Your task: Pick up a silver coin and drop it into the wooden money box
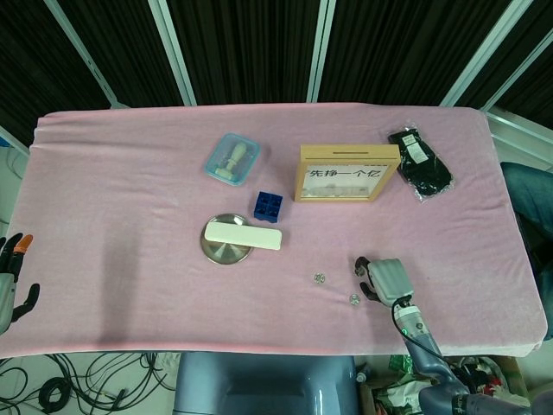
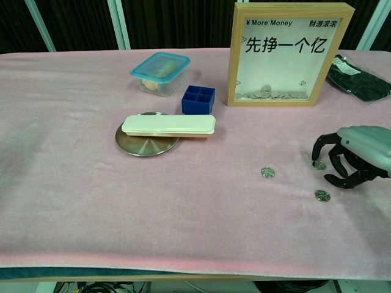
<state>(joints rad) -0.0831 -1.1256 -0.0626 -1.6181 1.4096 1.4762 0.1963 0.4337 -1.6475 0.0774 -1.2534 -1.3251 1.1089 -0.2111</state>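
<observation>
The wooden money box (image 1: 347, 174) (image 2: 290, 55) stands upright at mid-table, its glass front showing coins inside. Three silver coins lie on the pink cloth: one (image 2: 267, 173) (image 1: 319, 277) to the left, one (image 2: 322, 196) (image 1: 353, 298) nearer the front edge, and one (image 2: 319, 165) under my right hand's fingertips. My right hand (image 2: 357, 155) (image 1: 386, 279) arches palm down over that last coin, its dark fingers (image 2: 335, 162) curled to the cloth on either side of it. The coin still lies flat. My left hand (image 1: 10, 278) hangs off the table's left front corner, holding nothing.
A steel dish (image 2: 143, 144) with a cream case (image 2: 168, 125) across it sits left of centre. Behind them are a blue compartment block (image 2: 198, 100) and a teal-lidded container (image 2: 160, 73). A black packet (image 2: 360, 78) lies at the far right.
</observation>
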